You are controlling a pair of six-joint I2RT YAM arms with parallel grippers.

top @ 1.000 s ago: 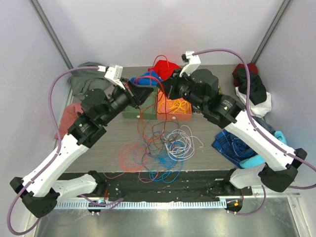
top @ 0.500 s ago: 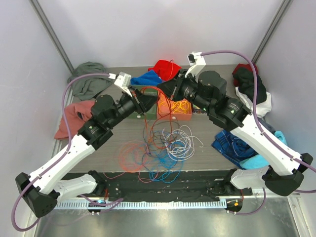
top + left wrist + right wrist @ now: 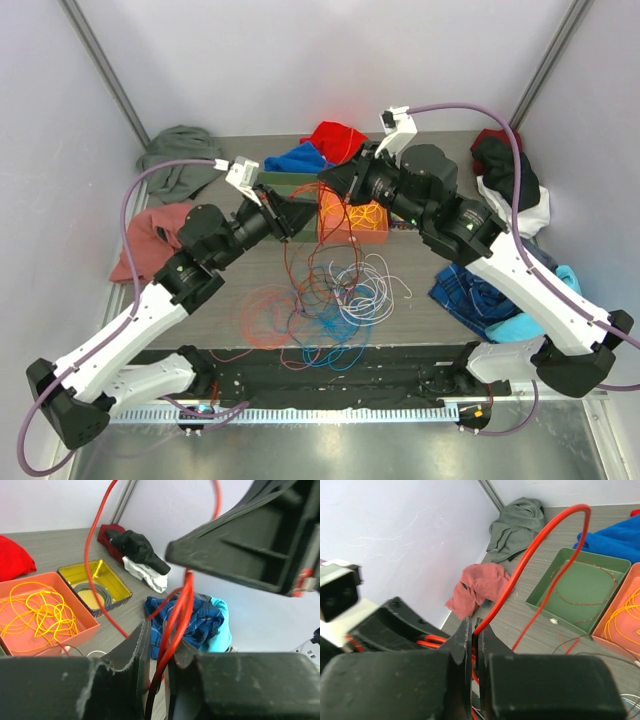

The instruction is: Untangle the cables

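Observation:
A tangled pile of cables [image 3: 335, 300] lies on the table's near middle: orange, blue, white-grey, dark brown and red loops. A red cable [image 3: 176, 611] rises from it to both grippers. My left gripper [image 3: 296, 214] is slightly open around two strands of this red cable, which pass between its jaws in the left wrist view [image 3: 161, 639]. My right gripper [image 3: 336, 180] is just above and right of it, shut on the same red cable [image 3: 540, 537], whose loop arches up from the jaws [image 3: 476, 630]. The two grippers nearly touch.
An orange tray [image 3: 325, 215] holds a yellow cable; a green tray [image 3: 580, 582] holds a brown one; a yellow tray [image 3: 107, 570] holds a black coil. Cloths lie around: grey-green [image 3: 175, 150], pink [image 3: 150, 235], red [image 3: 335, 135], blue [image 3: 300, 158], black and white [image 3: 510, 180], plaid [image 3: 480, 295].
My left gripper has drawn back toward the near side and lower with the red cable. My right gripper has moved only slightly. The red strands hang longer over the pile.

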